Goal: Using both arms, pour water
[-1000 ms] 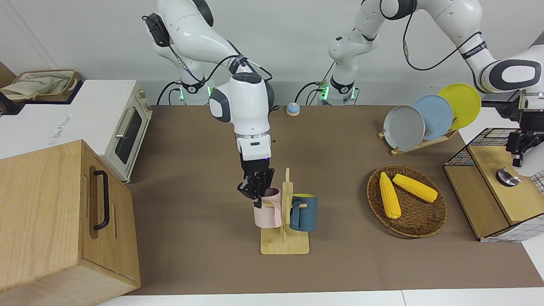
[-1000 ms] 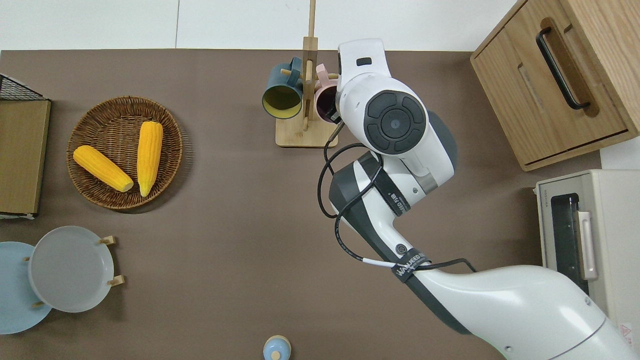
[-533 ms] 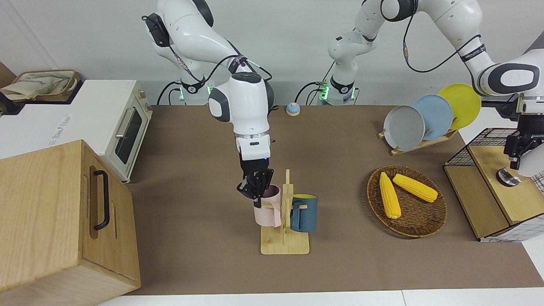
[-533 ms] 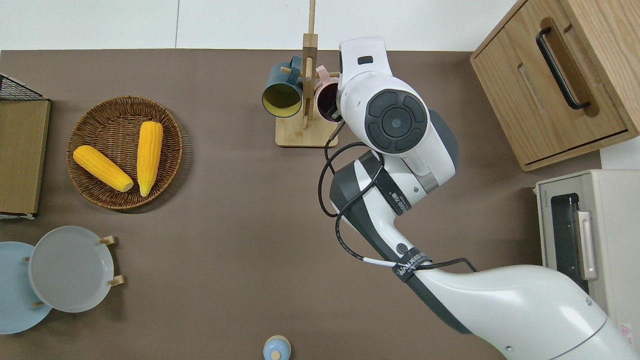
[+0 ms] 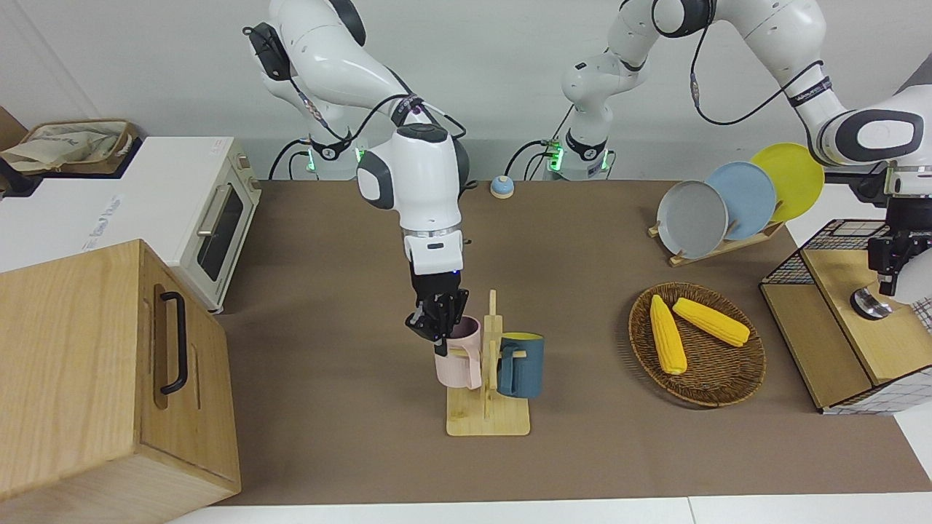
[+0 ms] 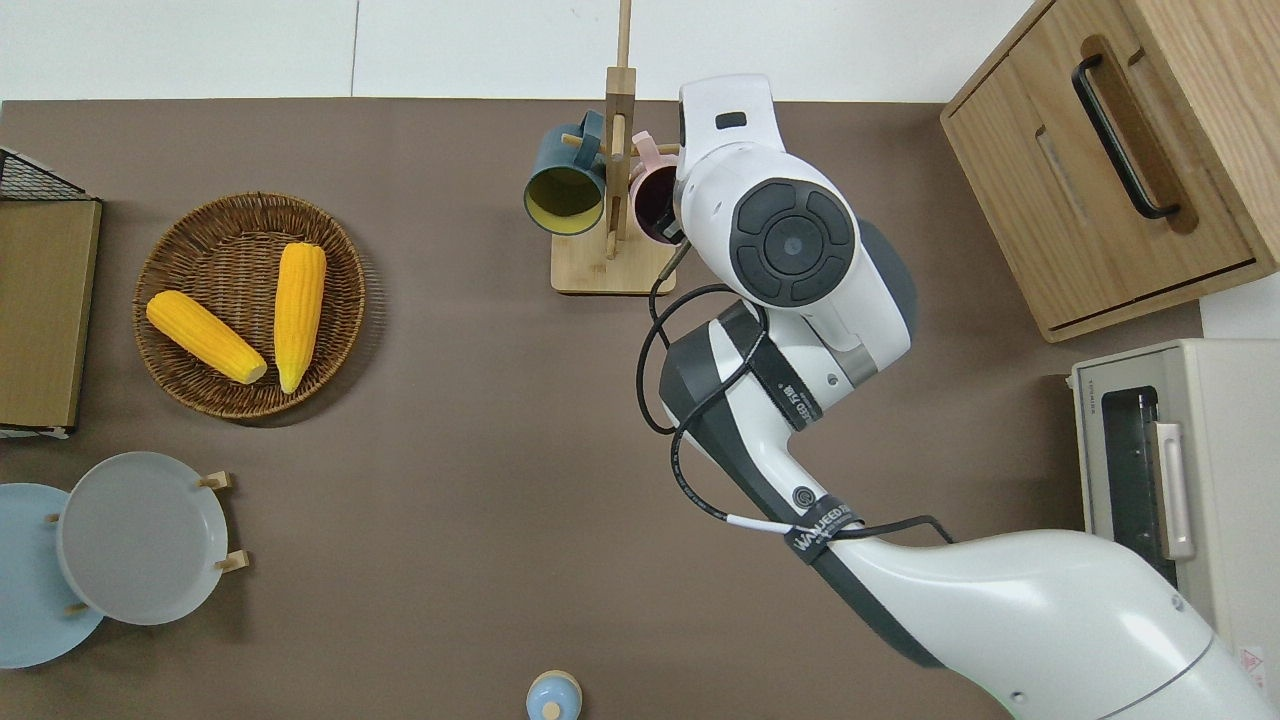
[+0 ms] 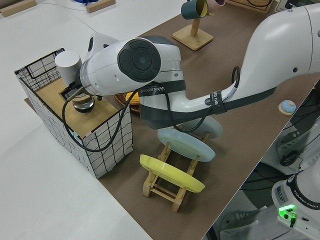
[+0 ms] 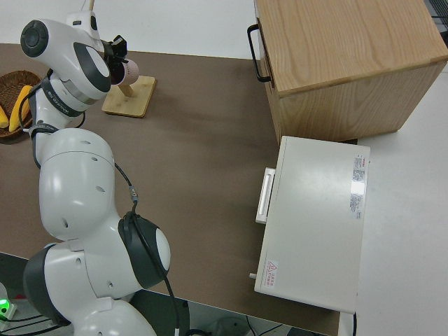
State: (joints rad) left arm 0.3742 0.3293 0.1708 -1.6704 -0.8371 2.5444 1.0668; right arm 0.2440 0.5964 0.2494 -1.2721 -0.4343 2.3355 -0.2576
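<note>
Two grippers at work, none parked.

- Front view, 9 o'clock of centre: right gripper is at the rim of the pink mug. Overhead view puts it over the mug's mouth. Likely a rim grasp to lift the mug off its peg. Clamped or not: cannot tell.
- Pink mug hangs by its handle on the wooden rack, mouth tilted up. Matte, pale, dark inside. Blue mug hangs at the post's 3 o'clock, untouched.
- 3 o'clock edge: left gripper hangs just above a small steel vessel on the wooden top of a wire crate. Probably the pourer. Partly closed, most likely on something.
- No water visible.
</note>
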